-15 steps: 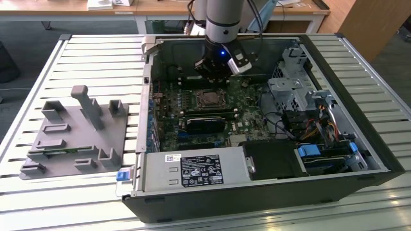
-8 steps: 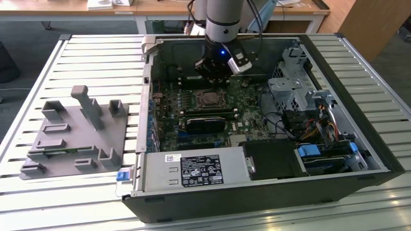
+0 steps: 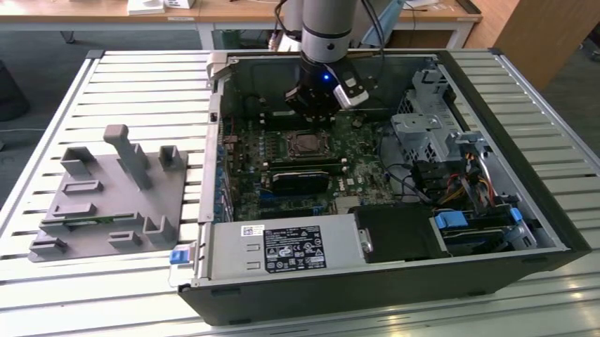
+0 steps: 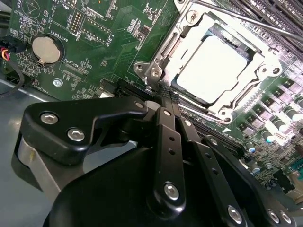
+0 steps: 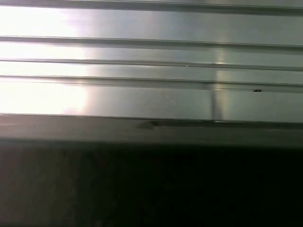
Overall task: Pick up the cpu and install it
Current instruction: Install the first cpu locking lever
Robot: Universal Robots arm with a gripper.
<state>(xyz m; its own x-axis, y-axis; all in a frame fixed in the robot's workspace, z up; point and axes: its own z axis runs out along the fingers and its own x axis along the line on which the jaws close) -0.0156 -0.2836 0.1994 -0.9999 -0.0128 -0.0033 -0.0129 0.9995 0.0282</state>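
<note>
Hand (image 4: 166,97) pressed together, empty, beside cpu (image 4: 213,68); case on slatted table (image 3: 131,77).

The cpu (image 4: 215,70), a flat square chip with silvery top, lies level in my motherboard's metal socket frame (image 4: 158,56), unobstructed.

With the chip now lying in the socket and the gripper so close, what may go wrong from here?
1. In the second wrist view the gripper, fingers together, sits right beside the socket frame; a sideways move might scrape it or the motherboard.
2. The cpu lies in the socket with the retention frame around it apparently not clamped; a bump might shift it.
3. In the exterior view the arm reaches inside the computer case, near cables.
</note>
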